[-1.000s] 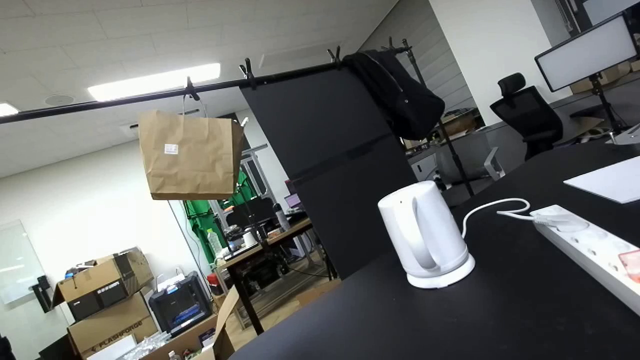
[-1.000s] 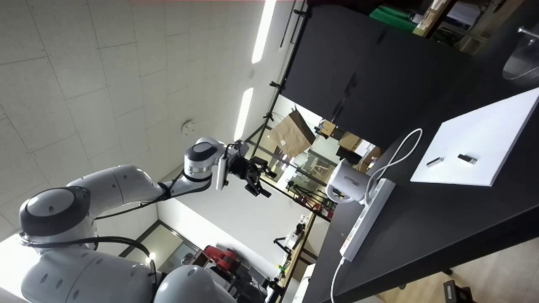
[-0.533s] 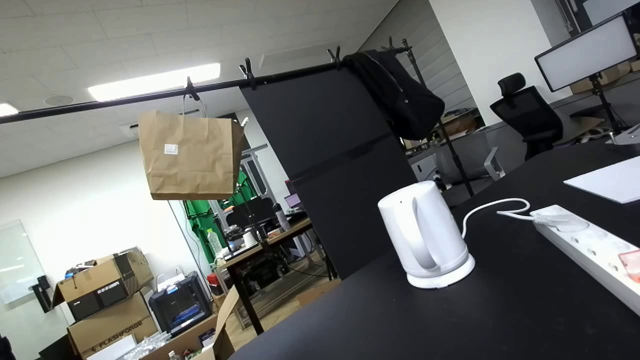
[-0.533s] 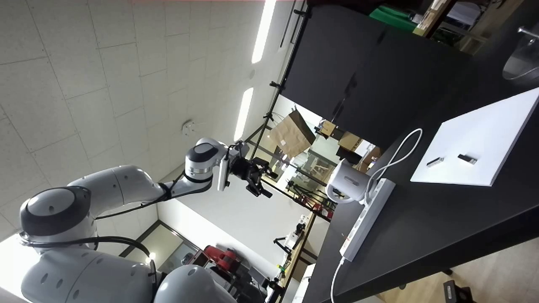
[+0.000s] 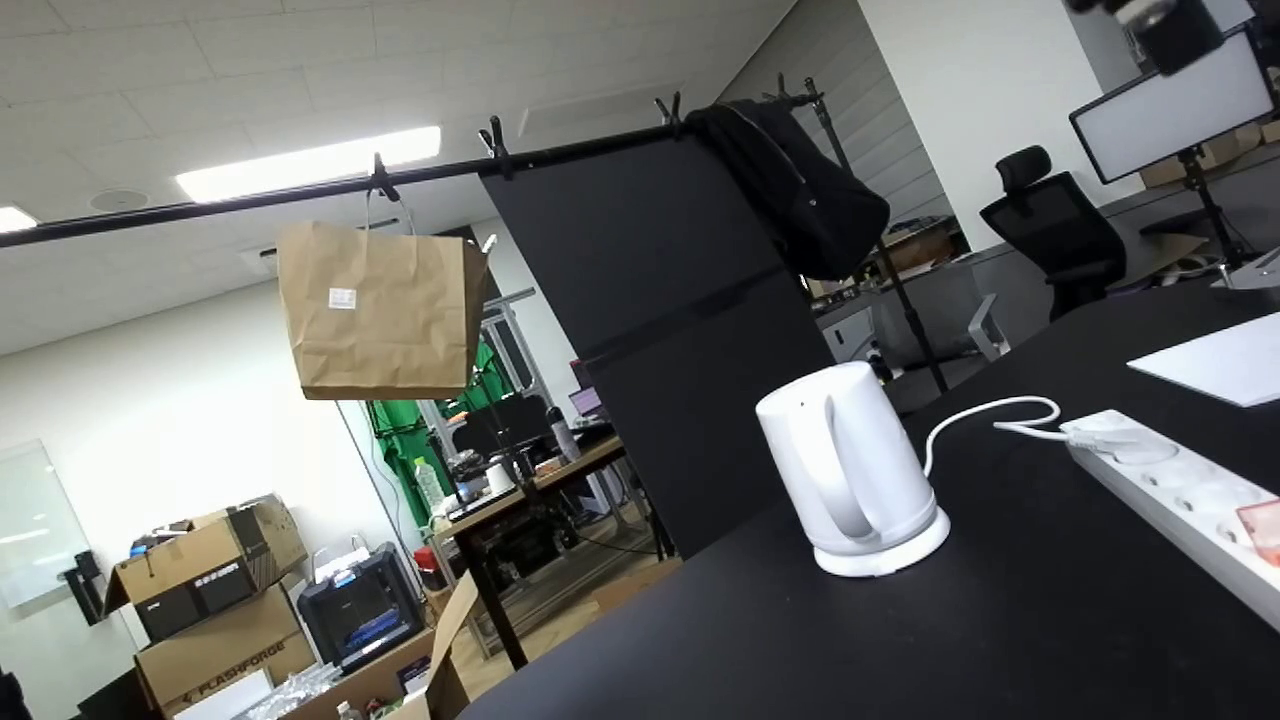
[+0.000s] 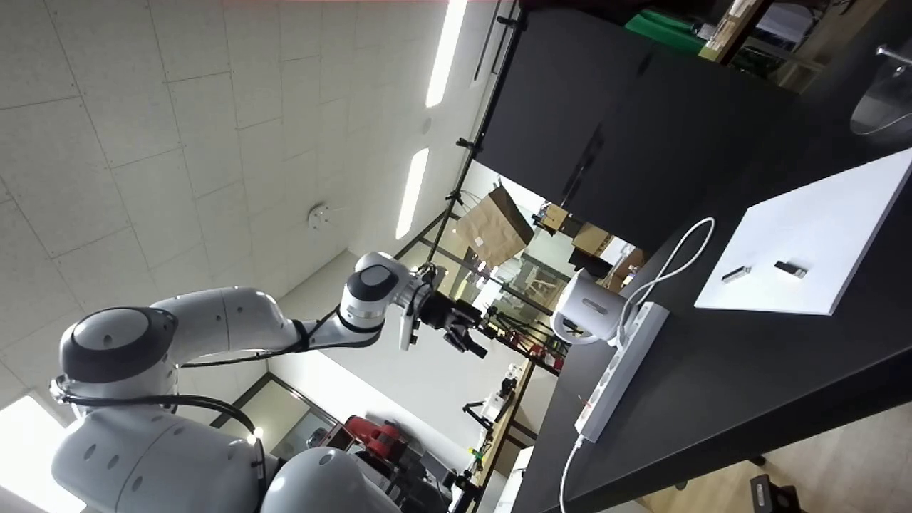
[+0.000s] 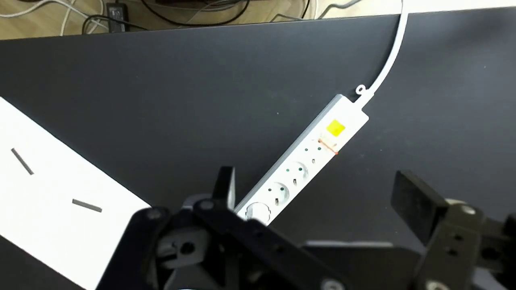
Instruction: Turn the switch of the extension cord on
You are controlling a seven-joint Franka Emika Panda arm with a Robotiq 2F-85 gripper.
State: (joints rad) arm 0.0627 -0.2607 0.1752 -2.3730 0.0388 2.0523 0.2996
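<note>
The extension cord, a long white power strip, lies on the black table in the wrist view [image 7: 287,177] and in both exterior views [image 5: 1170,490] [image 6: 627,370]. A yellow-looking square switch [image 7: 336,128] is at its cable end. A clear piece with an orange edge [image 7: 328,146] sits beside the switch. My gripper [image 7: 322,193] is open and empty, well above the table; its left finger hides the strip's plug end. In an exterior view the gripper [image 6: 479,339] hangs in the air beside the kettle and strip. Part of it [image 5: 1175,35] shows blurred at an exterior view's top right.
A white kettle [image 5: 850,470] stands near the strip, its cable [image 6: 673,263] plugged into the end socket. A white board [image 7: 52,201] with two small dark pieces [image 7: 86,205] lies on the black table [image 7: 181,100]. A white supply cable [image 7: 393,52] runs over the table edge.
My arm has moved toward the table, right and down in an exterior view, and its wrist has turned. Part of the gripper has come into an exterior view's top right corner. The strip has not moved.
</note>
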